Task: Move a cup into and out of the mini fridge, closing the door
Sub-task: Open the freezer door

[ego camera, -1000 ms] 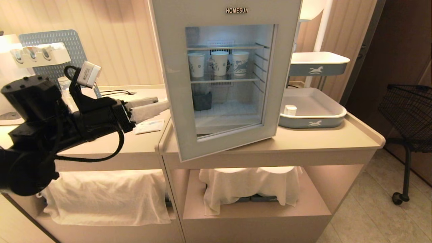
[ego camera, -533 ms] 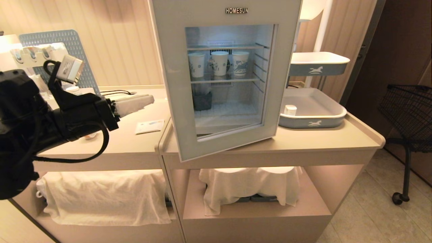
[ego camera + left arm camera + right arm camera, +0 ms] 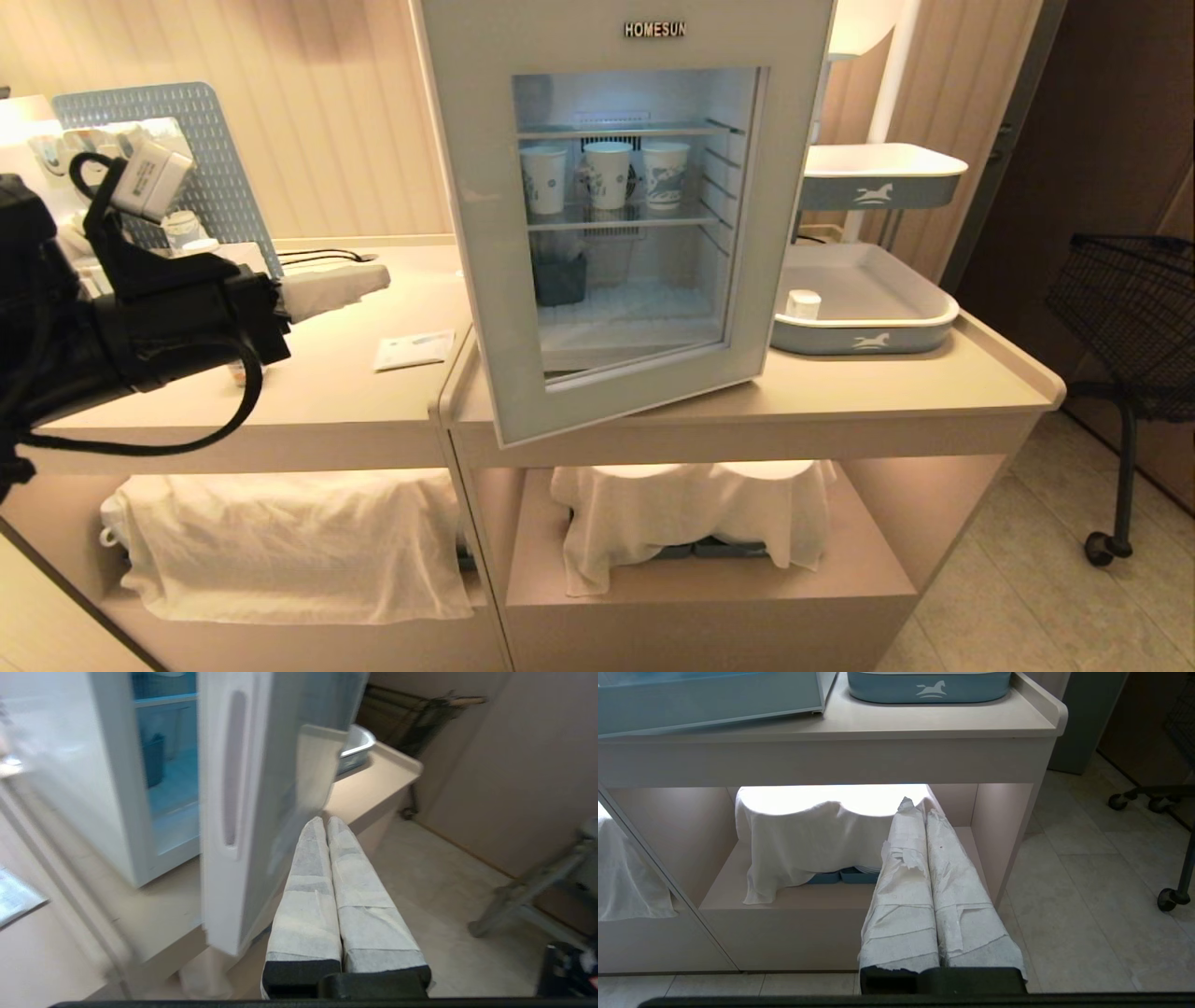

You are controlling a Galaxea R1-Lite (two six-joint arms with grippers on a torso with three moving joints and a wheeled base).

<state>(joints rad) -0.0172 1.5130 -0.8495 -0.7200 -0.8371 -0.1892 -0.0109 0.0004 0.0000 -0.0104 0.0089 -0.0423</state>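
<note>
The mini fridge [image 3: 60, 765] stands on the counter with its door [image 3: 485, 233] swung partly open. Its hinge side is to the right. A tiny white cup [image 3: 803, 303] with a wider lid stands in the grey-blue tray [image 3: 924, 322] right of the fridge. My left gripper [image 3: 373, 278] hovers over the left counter, well left of the door's free edge, shut and empty. In the left wrist view its fingertips [image 3: 325, 821] point past the door's recessed handle [image 3: 231, 765]. My right gripper [image 3: 920, 807] hangs low before the lower shelf, shut on nothing.
Three taller paper cups [image 3: 607, 175] stand on the fridge's wire shelf, and a dark box [image 3: 560, 280] below them. A paper packet [image 3: 414, 350] lies on the left counter, and a small pale thing [image 3: 245, 373] shows partly under my left arm. White cloths [image 3: 691, 513] cover the lower shelves. A wire cart [image 3: 1134, 317] stands at the right.
My left arm has drawn back to the left, away from the door's edge, and its fingers have gone from open to shut. The door and the cup have not moved.
</note>
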